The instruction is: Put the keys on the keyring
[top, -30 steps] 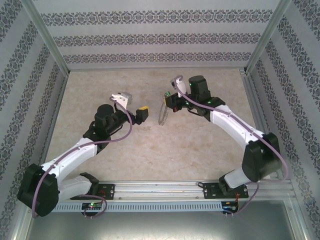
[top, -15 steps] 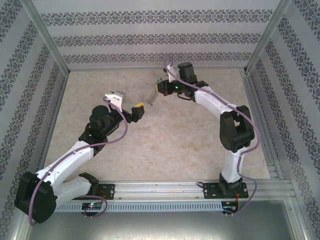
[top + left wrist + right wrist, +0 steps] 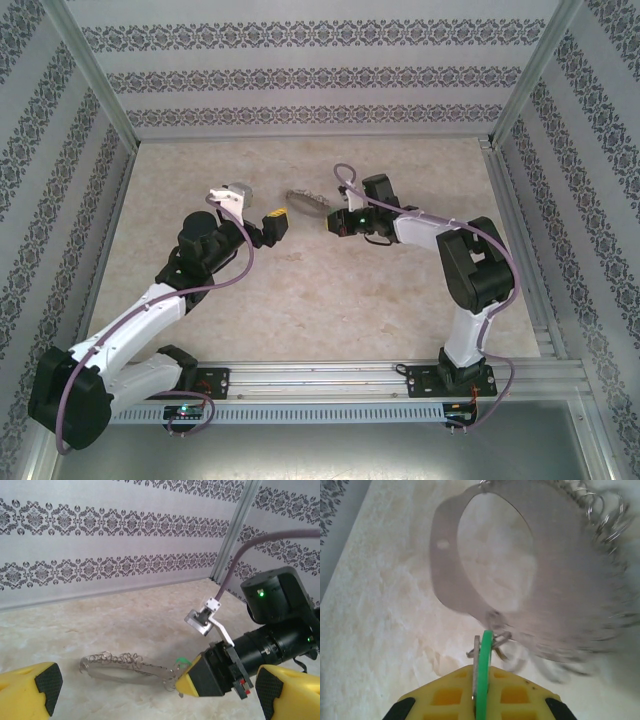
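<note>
I see the right arm folded sharply, its elbow raised at the right side and its forearm stretched low to the left, toward the middle of the pale marbled table [image 3: 300,310]; the right gripper [image 3: 334,222] sits close above the surface, tips pointing left and far. In the right wrist view its yellow fingers [image 3: 445,695] are clamped on the small silver key with the green plastic head [image 3: 486,660], which stands edge-on between them and pokes out past the tips. The large grey metal keyring [image 3: 305,197], part flat band and part coiled wire, hangs from the key just left and far of that gripper; its nearest end, with some small wire loops, comes right up to the key's tip. The left arm reaches from the near left corner up toward the centre, wrist level and aimed right; the left gripper [image 3: 277,224] hangs above the table with its yellow fingers [image 3: 30,687] wide apart and nothing between them, facing the right gripper across a gap.
</note>
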